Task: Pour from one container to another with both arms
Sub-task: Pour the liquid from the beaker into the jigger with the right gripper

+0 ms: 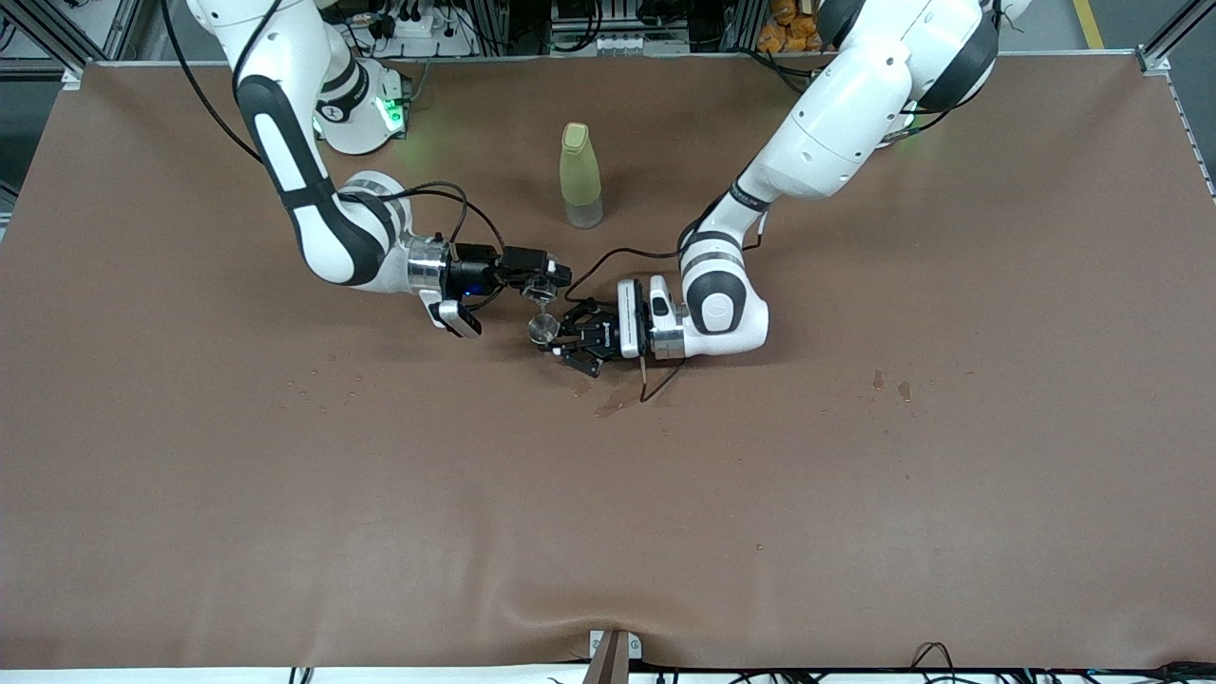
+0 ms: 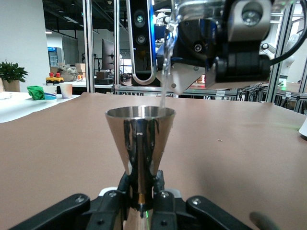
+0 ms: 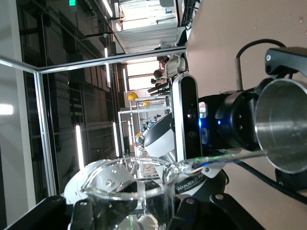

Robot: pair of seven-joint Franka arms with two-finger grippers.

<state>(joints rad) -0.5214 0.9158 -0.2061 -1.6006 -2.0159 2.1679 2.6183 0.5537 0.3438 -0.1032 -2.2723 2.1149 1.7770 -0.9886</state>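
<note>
My left gripper (image 1: 562, 342) is shut on the narrow waist of an upright steel jigger (image 1: 543, 329), low over the middle of the table. In the left wrist view the jigger (image 2: 140, 139) stands between the gripper's fingers (image 2: 160, 184). My right gripper (image 1: 551, 275) is shut on a clear glass beaker (image 1: 539, 288), tipped on its side just above the jigger. A thin stream of clear liquid (image 2: 165, 62) falls from the beaker's spout into the jigger's mouth. The right wrist view shows the beaker (image 3: 139, 187) and the jigger (image 3: 283, 124).
A tall yellow-green bottle (image 1: 580, 176) stands upright farther from the front camera than the grippers. A wet patch (image 1: 616, 401) marks the brown table cover beside the left gripper. Small dark drops (image 1: 888, 384) lie toward the left arm's end.
</note>
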